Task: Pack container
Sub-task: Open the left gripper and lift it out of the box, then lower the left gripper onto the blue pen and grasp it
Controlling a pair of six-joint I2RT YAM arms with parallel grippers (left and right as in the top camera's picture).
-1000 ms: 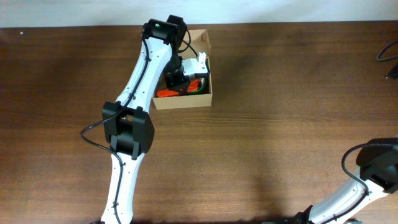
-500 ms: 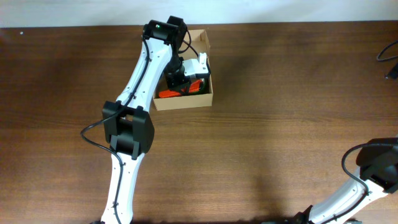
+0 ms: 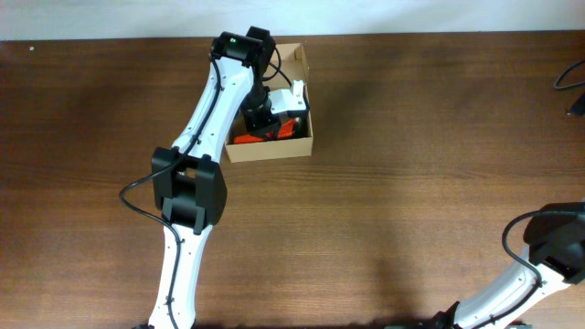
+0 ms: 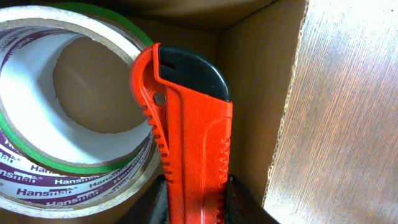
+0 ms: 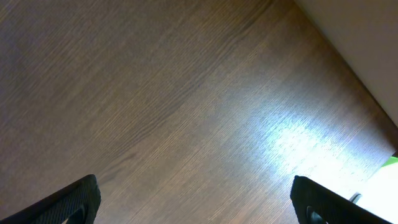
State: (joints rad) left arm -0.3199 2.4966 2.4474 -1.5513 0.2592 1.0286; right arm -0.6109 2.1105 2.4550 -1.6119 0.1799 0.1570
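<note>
Across the dark wooden table [image 3: 411, 183] almost nothing has shifted in the past second. The left arm [image 3: 206, 105] keeps its long reach to the far edge, with only a slight nudge at its wrist end, and the right arm [image 3: 548, 247] stays parked at the near right corner. The container [image 3: 270, 152], a small open cardboard box, sits where it was near the far edge, left of centre, with its flap standing up at the back. Inside it a tape roll [image 4: 25, 112] edged in green lies flat against one side. An orange utility knife [image 4: 186, 143] is lowered in beside the roll, between it and the box wall. The left gripper [image 4: 196, 202] is easing open around the knife's handle, a dark finger to each side. I'd judge the knife is down in its slot and the grip on it is now loosening. The right gripper [image 5: 196, 205] hangs spread wide over bare wood, holding nothing.
</note>
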